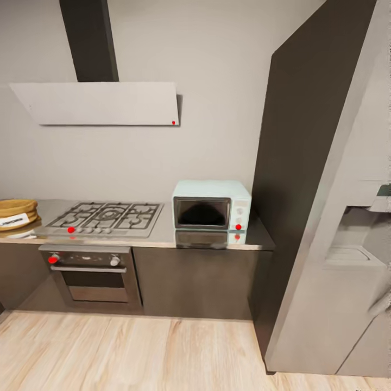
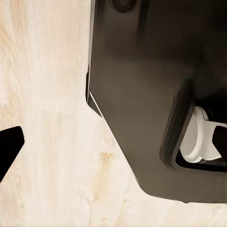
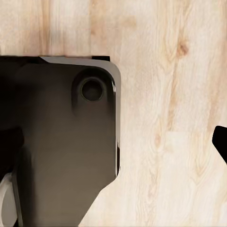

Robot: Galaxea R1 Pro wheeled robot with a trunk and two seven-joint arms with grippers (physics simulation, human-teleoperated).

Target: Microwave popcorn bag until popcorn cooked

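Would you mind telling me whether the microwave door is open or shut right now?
Shut. In the head view the microwave sits on the countertop beside the hob, its dark glass door flush with the mint front.

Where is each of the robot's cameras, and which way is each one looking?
Head view: up on the head, facing the pale mint-blue boxy microwave on the long grey steel countertop; no robot body shows.
Left wrist view: on the left arm, aimed down at the pale wooden plank floor and the robot's dark base.
Right wrist view: on the right arm, aimed down likewise.
Shared: all three show that floor.
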